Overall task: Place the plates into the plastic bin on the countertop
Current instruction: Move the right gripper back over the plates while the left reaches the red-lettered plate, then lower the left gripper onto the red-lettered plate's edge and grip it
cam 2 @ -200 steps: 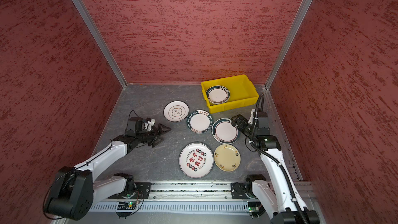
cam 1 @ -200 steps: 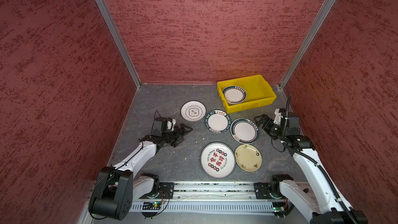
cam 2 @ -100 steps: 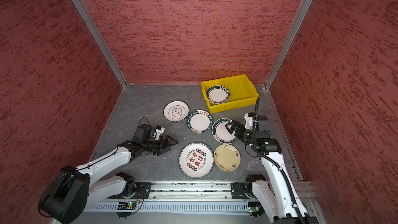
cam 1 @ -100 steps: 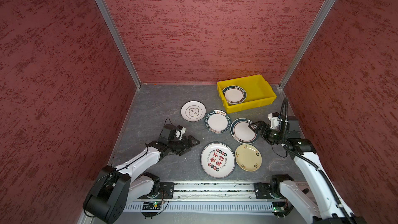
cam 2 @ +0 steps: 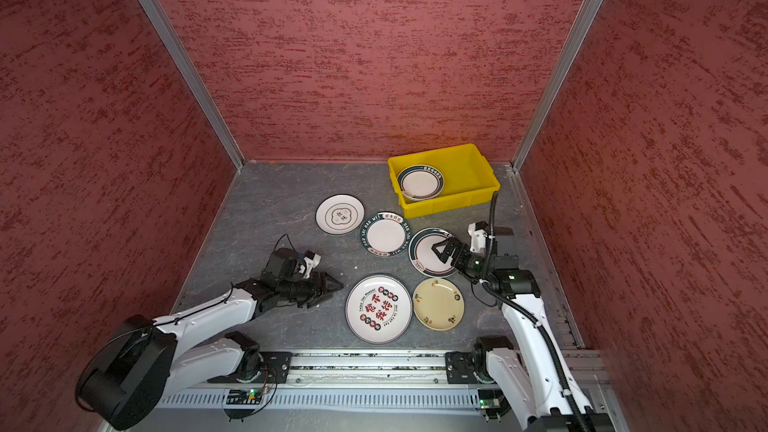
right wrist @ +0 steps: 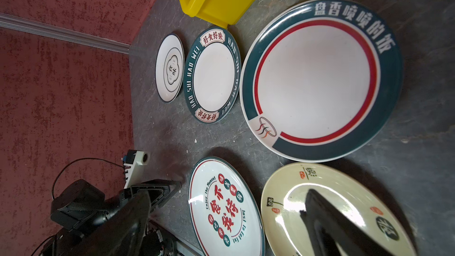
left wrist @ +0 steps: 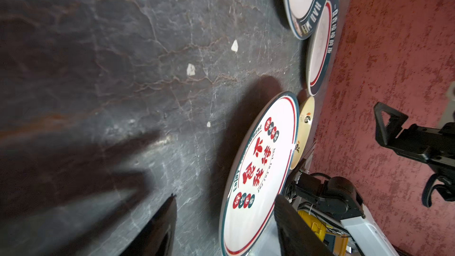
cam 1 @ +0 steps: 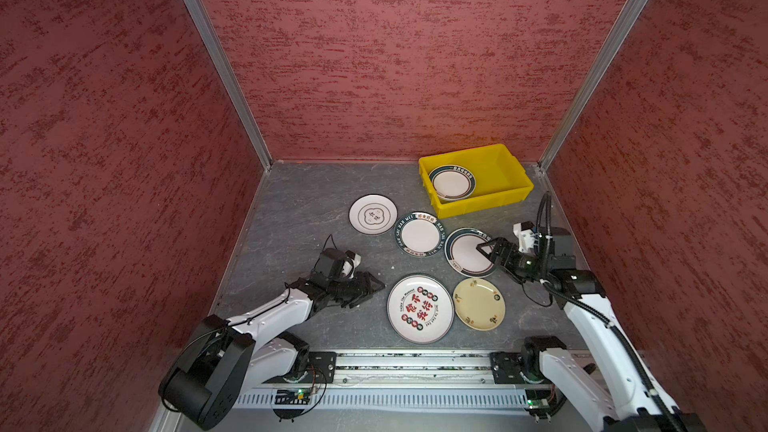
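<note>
Plates (cam 1: pixel 478 303) lay clustered, five of them, on the veined dark grey countertop (cam 1: pixel 311 209). A sixth, a green-rimmed plate (cam 1: pixel 452 182), sat inside the yellow plastic bin (cam 1: pixel 478 206) near the back corner. Red textured walls (cam 1: pixel 395 56) closed three sides. A dark-rimmed plate (right wrist: pixel 213 75) read "HAO SHI HAO WEI", and the biggest plate (right wrist: pixel 224 208) read "Enjoy The Moment". The right gripper (cam 1: pixel 490 248) hung spread wide over a red-ringed plate (cam 1: pixel 461 261). The left gripper (cam 1: pixel 374 289), jaws partly apart and empty, sat just beside the biggest plate.

light: bright, even | glare: on large printed plate (left wrist: pixel 258 173) | blur: left wrist foreground | shadows: soft
</note>
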